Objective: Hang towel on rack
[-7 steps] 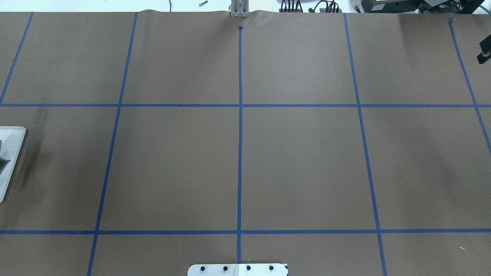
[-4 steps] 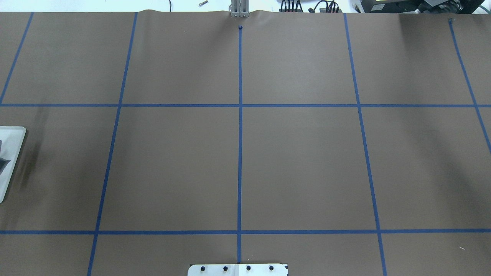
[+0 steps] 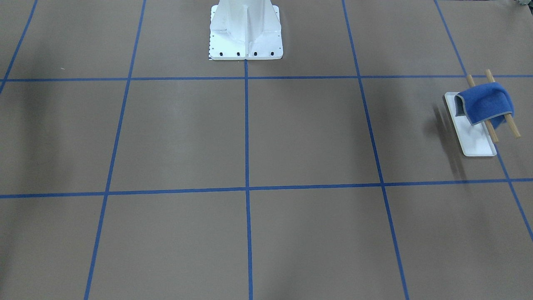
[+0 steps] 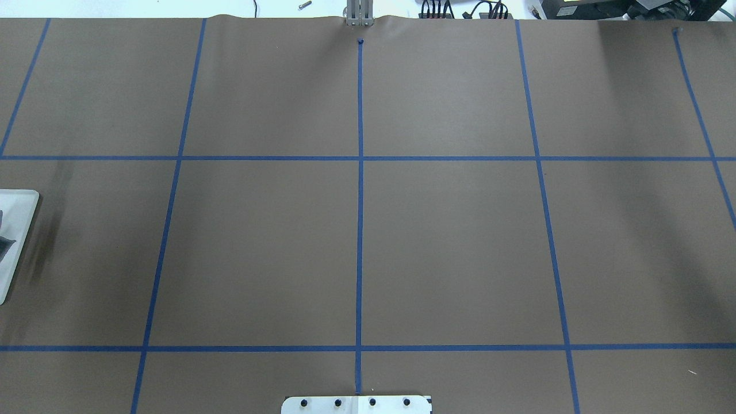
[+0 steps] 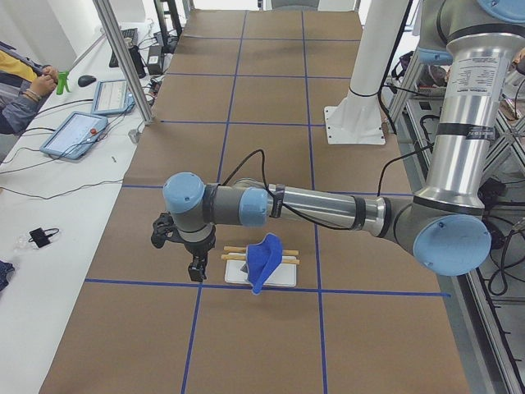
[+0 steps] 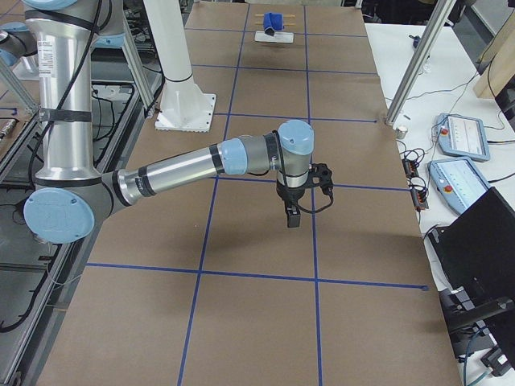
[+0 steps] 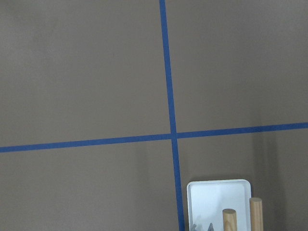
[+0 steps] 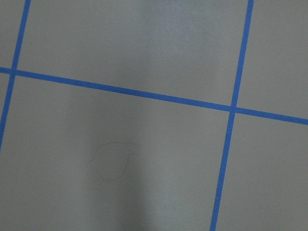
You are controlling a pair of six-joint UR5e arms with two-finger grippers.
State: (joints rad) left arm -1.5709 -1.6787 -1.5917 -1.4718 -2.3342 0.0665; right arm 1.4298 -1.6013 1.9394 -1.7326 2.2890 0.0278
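The royal-blue towel [image 3: 485, 104] hangs draped over the two wooden dowel bars of the rack [image 3: 474, 141], whose white tray base stands at the table's left end. It also shows in the exterior left view [image 5: 264, 258] and far off in the exterior right view [image 6: 273, 22]. My left gripper [image 5: 197, 275] hangs just beside the dowel ends, apart from the towel; I cannot tell whether it is open. My right gripper [image 6: 291, 219] hangs over bare table far from the rack; I cannot tell its state. The left wrist view shows the rack's base [image 7: 219, 197] and dowel tips [image 7: 256, 211].
The white bolted robot pedestal [image 3: 245, 29] stands at the table's robot side. Brown paper with blue tape grid lines covers the table. A person and tablets [image 5: 78, 131] are on the side bench beyond the table edge.
A dark part of the right arm at the overhead view's right edge has moved out of view. The rack's base at the left edge has not moved.
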